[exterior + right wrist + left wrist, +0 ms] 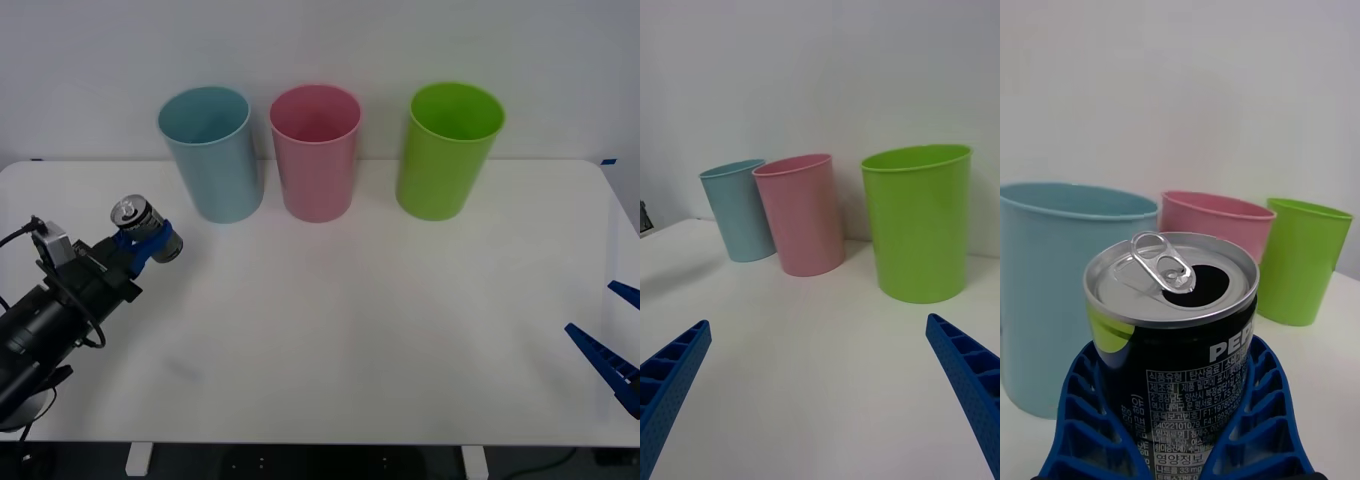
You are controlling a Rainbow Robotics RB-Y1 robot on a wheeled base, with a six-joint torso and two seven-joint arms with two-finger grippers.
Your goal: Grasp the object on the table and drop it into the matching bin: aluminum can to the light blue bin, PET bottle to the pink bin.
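Observation:
My left gripper (148, 240) is shut on the aluminum can (140, 222), holding it tilted above the left side of the white table (330, 330), just short of the light blue bin (211, 152). Up close, the can (1172, 337) has a black body and an opened silver pull-tab top, with blue fingers (1082, 412) wrapped around both its sides. The light blue bin (1052, 292) rises right behind it. The pink bin (316, 150) stands beside the blue one. My right gripper (615, 345) rests open at the table's right edge, fingers (674, 375) wide apart.
A lime green bin (447, 148) stands to the right of the pink bin (801, 214), all in a row along the table's back edge by the white wall. The light blue bin (737, 210) and green bin (919, 221) are seen from the right wrist too.

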